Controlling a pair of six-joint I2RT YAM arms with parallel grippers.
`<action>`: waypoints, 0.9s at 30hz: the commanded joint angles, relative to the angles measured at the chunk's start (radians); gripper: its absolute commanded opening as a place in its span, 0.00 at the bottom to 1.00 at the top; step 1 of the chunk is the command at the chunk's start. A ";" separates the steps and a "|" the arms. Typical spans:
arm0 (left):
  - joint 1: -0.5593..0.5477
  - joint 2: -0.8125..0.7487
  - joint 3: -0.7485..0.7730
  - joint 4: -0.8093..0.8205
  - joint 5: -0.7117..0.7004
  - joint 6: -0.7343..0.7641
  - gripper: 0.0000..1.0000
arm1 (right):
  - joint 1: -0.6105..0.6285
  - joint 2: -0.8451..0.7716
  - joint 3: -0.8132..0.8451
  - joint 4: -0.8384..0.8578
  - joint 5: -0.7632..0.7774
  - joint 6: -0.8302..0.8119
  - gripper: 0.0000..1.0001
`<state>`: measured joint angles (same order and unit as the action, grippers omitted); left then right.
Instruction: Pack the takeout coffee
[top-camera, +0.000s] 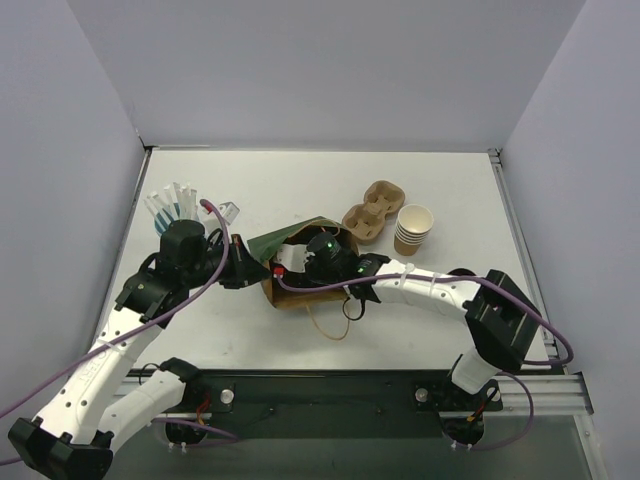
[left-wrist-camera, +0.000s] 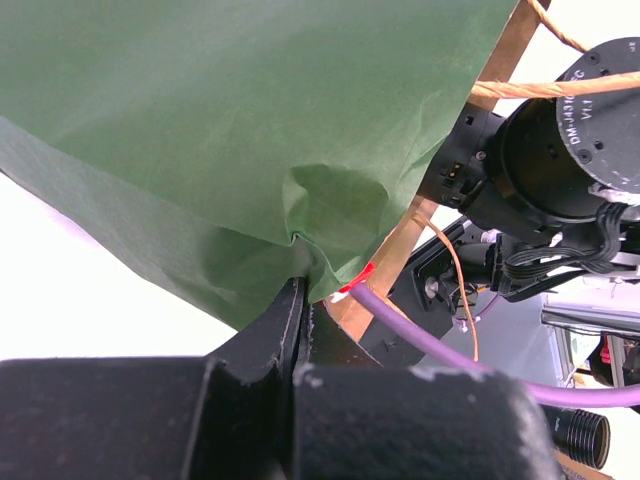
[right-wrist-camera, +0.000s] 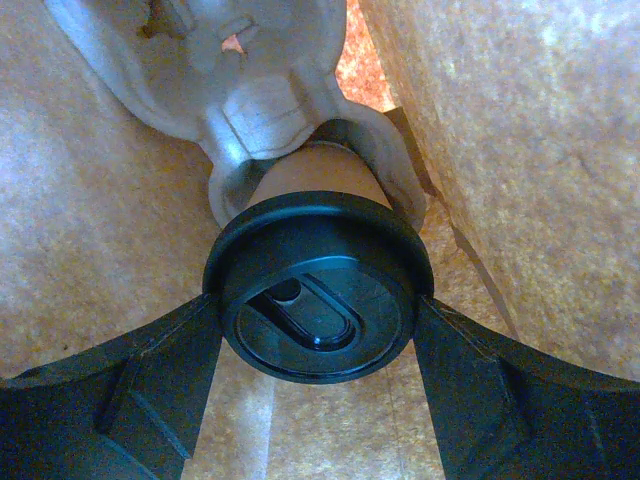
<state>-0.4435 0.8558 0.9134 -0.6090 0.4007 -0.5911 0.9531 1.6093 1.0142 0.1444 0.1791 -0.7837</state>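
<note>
1. L gripper (left-wrist-camera: 303, 292): jaws shut tight, pinching the green flap (left-wrist-camera: 230, 130) at the edge of the paper bag (top-camera: 300, 292).
2. Bag sits mid-table, btwn the two arms. It is brown kraft w/ a green side on top. Its twine handle (top-camera: 330, 325) loops onto the table on the near side.
3. R gripper (right-wrist-camera: 318, 312) is inside the bag, arm coming in from the right. Jaws stand wide, one finger (right-wrist-camera: 110, 390) each side of the black lid (right-wrist-camera: 318, 325). Both tips are right at the rim; can't tell if they press it or sit just clear.
4. Takeout coffee (right-wrist-camera: 312, 180): inside the bag, lid on and facing the wrist cam. Cup body is seated in a socket of a pale pulp carrier (right-wrist-camera: 265, 110). Kraft walls close on both sides.
5. Outside the bag, far-right of it: 2nd pulp carrier (top-camera: 368, 215), w/ a stack of unlidded cups (top-camera: 413, 230) just beside it.
6. Far left, near the L arm: bunch of white stirrers (top-camera: 175, 203).
</note>
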 joint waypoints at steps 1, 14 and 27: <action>0.000 -0.008 0.039 0.008 0.020 -0.003 0.00 | -0.013 -0.071 0.032 -0.080 -0.018 0.043 0.77; 0.000 -0.014 0.041 0.011 0.023 -0.007 0.00 | -0.016 -0.109 0.060 -0.172 -0.003 0.063 0.84; 0.000 -0.026 0.022 0.015 0.029 -0.015 0.00 | -0.020 -0.131 0.058 -0.204 0.003 0.074 0.77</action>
<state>-0.4435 0.8455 0.9157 -0.6048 0.4026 -0.5964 0.9478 1.5219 1.0313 -0.0395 0.1627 -0.7326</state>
